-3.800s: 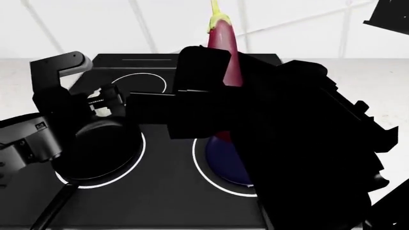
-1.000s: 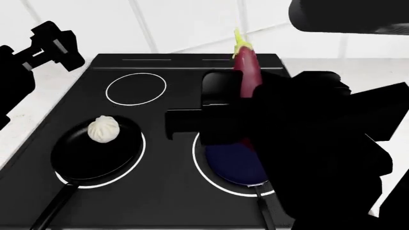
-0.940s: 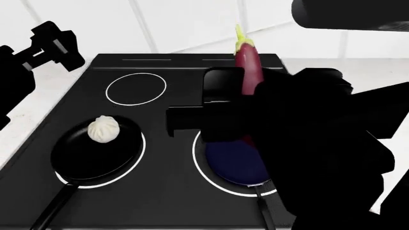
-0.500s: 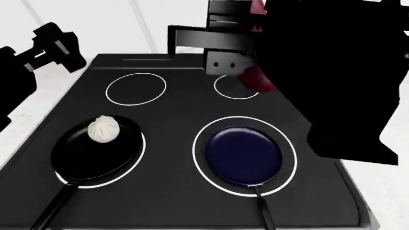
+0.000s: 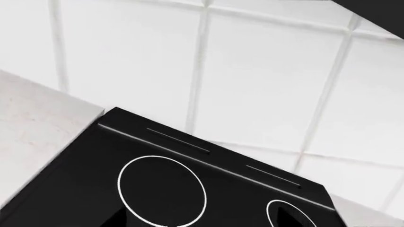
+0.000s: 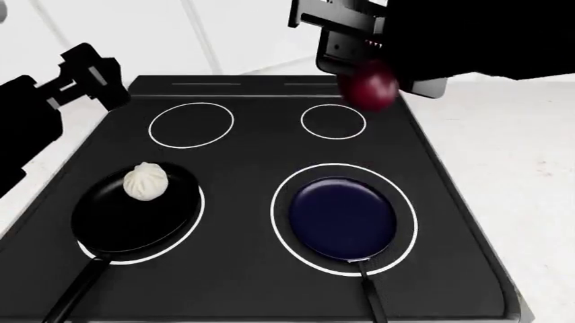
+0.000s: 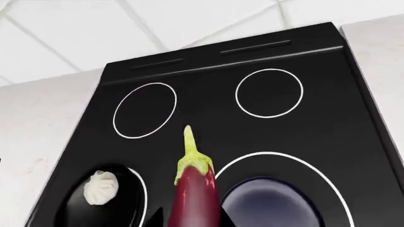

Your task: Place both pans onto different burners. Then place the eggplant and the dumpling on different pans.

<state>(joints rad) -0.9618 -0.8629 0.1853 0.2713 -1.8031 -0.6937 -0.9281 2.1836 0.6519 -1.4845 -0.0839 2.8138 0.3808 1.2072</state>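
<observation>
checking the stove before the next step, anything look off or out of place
Nothing spilled or damaged. The dumpling sits off-centre in the black pan, near its far rim. The blue pan is empty: the eggplant is up in the air in the right hand, above the cooktop.

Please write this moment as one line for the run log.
pans: both on burners | dumpling: in black pan | eggplant: held by right end effector, raised | blue pan: empty | left end effector: holds nothing
</observation>
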